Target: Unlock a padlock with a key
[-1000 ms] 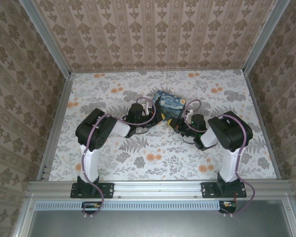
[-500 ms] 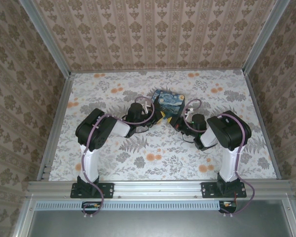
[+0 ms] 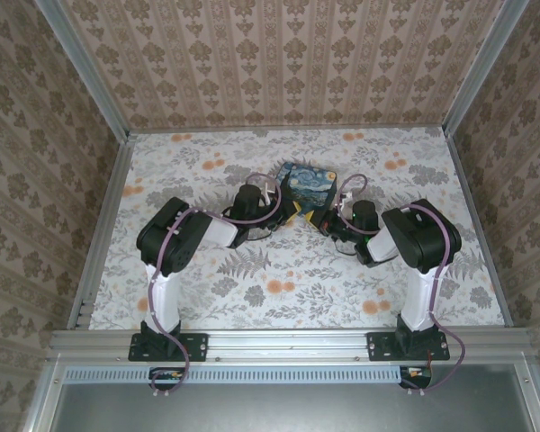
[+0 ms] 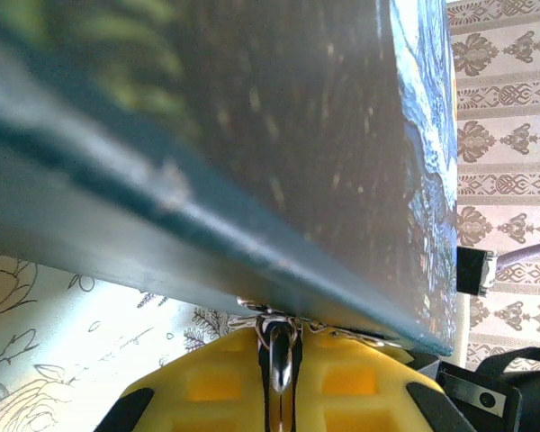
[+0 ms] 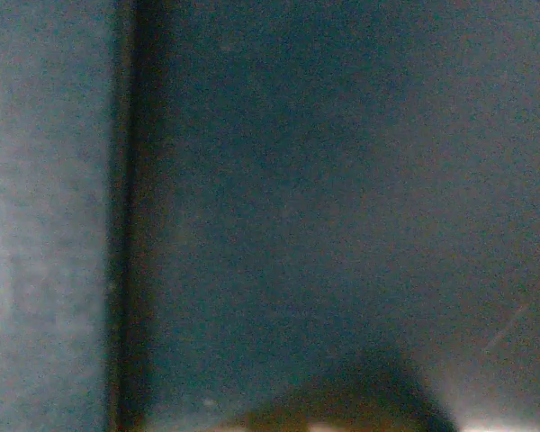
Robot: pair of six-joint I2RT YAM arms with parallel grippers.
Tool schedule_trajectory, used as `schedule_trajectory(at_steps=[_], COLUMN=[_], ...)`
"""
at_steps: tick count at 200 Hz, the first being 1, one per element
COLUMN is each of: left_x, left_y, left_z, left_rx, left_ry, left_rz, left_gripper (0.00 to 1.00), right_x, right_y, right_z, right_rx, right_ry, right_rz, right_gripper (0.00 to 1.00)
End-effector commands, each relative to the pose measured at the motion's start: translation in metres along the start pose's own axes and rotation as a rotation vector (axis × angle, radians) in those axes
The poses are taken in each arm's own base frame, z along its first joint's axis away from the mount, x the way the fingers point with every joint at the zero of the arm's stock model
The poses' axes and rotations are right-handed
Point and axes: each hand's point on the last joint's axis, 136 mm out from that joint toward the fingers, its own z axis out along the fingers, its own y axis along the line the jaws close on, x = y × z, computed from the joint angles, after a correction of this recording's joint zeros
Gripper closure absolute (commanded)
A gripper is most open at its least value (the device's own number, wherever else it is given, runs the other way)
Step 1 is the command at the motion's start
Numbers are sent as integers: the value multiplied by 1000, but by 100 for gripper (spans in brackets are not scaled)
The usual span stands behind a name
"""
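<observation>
Mid-bench (image 3: pixel 207 153), we note a blue painted box (image 3: pixel 308 183) with both claws meeting at its near edge. Left claw (image 3: pixel 292 214): yellow fingers (image 4: pixel 207 389) drawn together, pinching a thin metal key (image 4: pixel 280 353) on a wire ring, the key's top touching the box's lower edge. Right claw (image 3: pixel 328 222): just beside the left, hard up against the box. We cannot tell whether it is open or closed, as its wrist view is dark and blurred.
</observation>
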Motion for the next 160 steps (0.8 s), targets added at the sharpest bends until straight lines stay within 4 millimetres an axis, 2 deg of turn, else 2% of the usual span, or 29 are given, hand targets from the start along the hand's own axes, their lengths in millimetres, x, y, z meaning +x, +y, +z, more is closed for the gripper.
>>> schedule_trajectory(at_steps=[1,26,37,73,95,136,160], left_x=[57,58,59,60,60,59,58], left_y=[-13,-14,-15,-16,-17,-19,-19], left_z=[2,2,2,2,1,2,2], left_rx=[25,29,31,33,40,51,53], left_ry=[239,253,258,261,256,253,249], left_rz=[-32,-47,-46,-37,-38,-42,-39], left_gripper=[100,100,100,100,100,100,100], right_x=[-17,-20,-24,-34,-32,-31,-32], right_y=[42,34,37,53,55,47,40], right_z=[9,6,6,13,16,14,11], right_rx=[-106,-42,-58,-176,-184,-162,-134], right_ry=[-18,-39,-54,-71,-56,-55,-50], right_rz=[-168,-231,-215,-22,60,141,87], right_gripper=[100,100,100,100,100,100,100])
